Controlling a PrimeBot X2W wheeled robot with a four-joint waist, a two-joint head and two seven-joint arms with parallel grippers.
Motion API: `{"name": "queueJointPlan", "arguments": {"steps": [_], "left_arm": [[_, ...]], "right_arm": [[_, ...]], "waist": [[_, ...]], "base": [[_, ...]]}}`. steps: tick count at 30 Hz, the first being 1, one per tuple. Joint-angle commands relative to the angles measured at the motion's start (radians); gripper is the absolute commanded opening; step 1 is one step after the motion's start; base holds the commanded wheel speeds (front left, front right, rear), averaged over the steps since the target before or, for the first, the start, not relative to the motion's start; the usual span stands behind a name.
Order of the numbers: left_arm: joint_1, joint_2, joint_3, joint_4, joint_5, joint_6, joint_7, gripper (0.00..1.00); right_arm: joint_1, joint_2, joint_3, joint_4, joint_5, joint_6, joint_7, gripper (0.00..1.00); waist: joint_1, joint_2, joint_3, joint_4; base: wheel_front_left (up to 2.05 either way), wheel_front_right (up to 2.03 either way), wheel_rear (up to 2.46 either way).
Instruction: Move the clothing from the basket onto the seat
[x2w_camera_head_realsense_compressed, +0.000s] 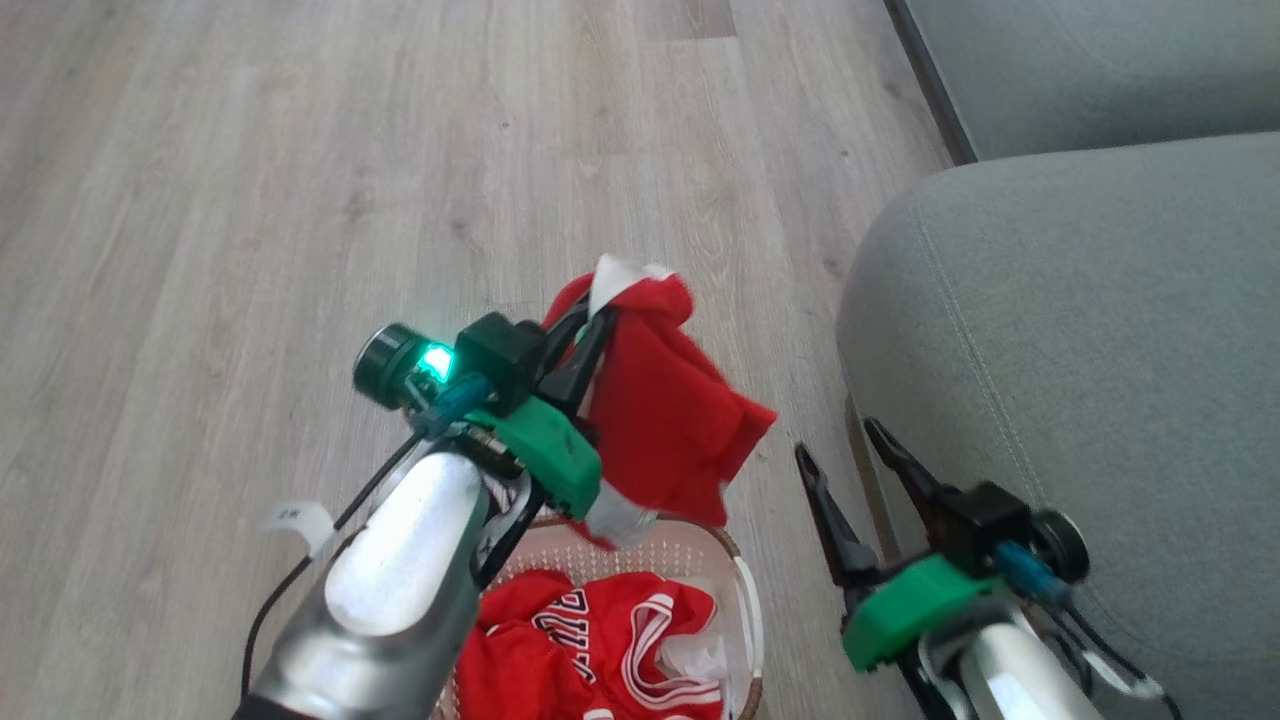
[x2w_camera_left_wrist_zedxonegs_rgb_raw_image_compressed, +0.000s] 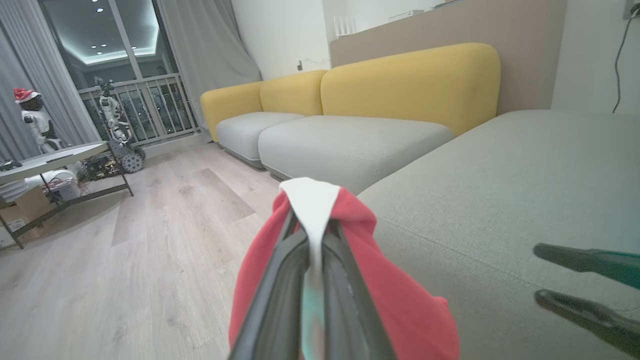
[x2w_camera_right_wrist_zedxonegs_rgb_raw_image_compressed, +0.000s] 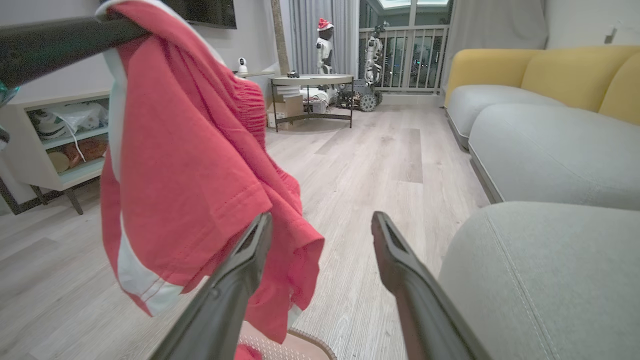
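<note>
Head view: left pincer (x2w_camera_head_realsense_compressed: 592, 322) clamped tight on white trim of red garment (x2w_camera_head_realsense_compressed: 670, 420); soft cloth hung in loose folds above basket (x2w_camera_head_realsense_compressed: 680, 555). Basket rounded, cream perforated plastic, brown woven-look rim. Inside lay crumpled red jersey (x2w_camera_head_realsense_compressed: 580, 640), white stripes, black-and-white lettering. Right pincer (x2w_camera_head_realsense_compressed: 835, 440) spread wide, empty, between basket and seat (x2w_camera_head_realsense_compressed: 1080, 330). Seat grey-green woven fabric, rounded edge, stitched seam, just right of basket. Floor (x2w_camera_head_realsense_compressed: 300, 200) pale wood-grain planks.
</note>
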Motion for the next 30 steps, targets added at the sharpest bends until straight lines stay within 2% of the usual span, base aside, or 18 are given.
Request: {"name": "queueJointPlan", "arguments": {"steps": [1,7,12,23,24,25,26,27,28,30], "left_arm": [[-0.074,0.008,0.023,-0.046,-0.010,-0.006,0.003,0.00],[-0.107,0.006,-0.025,-0.078,-0.037,-0.010,0.020,0.00],[-0.112,0.005,-0.065,-0.102,-0.050,-0.011,0.023,0.00],[-0.095,0.003,-0.141,-0.172,-0.097,-0.006,0.033,0.00],[-0.092,0.003,-0.143,-0.173,-0.100,-0.003,0.033,0.00],[-0.088,0.003,-0.144,-0.174,-0.102,0.000,0.034,0.00],[-0.084,0.003,-0.143,-0.174,-0.105,0.004,0.034,0.00],[-0.080,0.004,-0.143,-0.173,-0.106,0.007,0.035,0.00],[-0.075,0.005,-0.142,-0.171,-0.109,0.011,0.036,0.00],[-0.065,0.011,-0.134,-0.163,-0.117,0.019,0.035,0.00]], "right_arm": [[-0.077,-0.006,0.031,-0.022,-0.014,0.000,-0.007,1.00],[-0.168,-0.021,0.093,0.058,-0.028,0.000,-0.007,1.00],[-0.236,-0.041,0.174,0.140,0.016,0.000,-0.007,1.00],[-0.378,-0.088,0.435,0.317,0.268,0.000,-0.007,1.00],[-0.389,-0.092,0.459,0.328,0.286,0.000,-0.007,0.87],[-0.400,-0.094,0.478,0.336,0.305,0.000,-0.007,0.69],[-0.408,-0.096,0.494,0.341,0.322,0.000,-0.007,0.45],[-0.416,-0.098,0.506,0.344,0.337,0.000,-0.007,0.13],[-0.422,-0.102,0.517,0.344,0.348,0.000,-0.007,0.00],[-0.430,-0.108,0.528,0.339,0.365,0.000,-0.007,0.00]], "waist": [[0.0001,-0.0001,-0.006,0.006],[0.0001,-0.0001,-0.024,0.026],[0.0001,-0.0001,-0.036,0.053],[0.0001,-0.0001,-0.054,0.124],[0.0001,-0.0001,-0.055,0.127],[0.0001,-0.0001,-0.056,0.129],[0.0001,-0.0001,-0.056,0.131],[0.0001,-0.0001,-0.057,0.132],[0.0001,-0.0001,-0.057,0.132],[0.0001,-0.0001,-0.056,0.128]], "base": [[0.00,0.00,0.00],[0.00,0.00,0.00],[0.00,0.00,0.00],[0.00,0.00,0.00],[0.00,0.00,0.00],[0.00,0.00,0.00],[0.00,0.00,0.00],[0.00,0.00,0.00],[0.00,0.00,0.00],[0.00,0.00,0.00]]}}
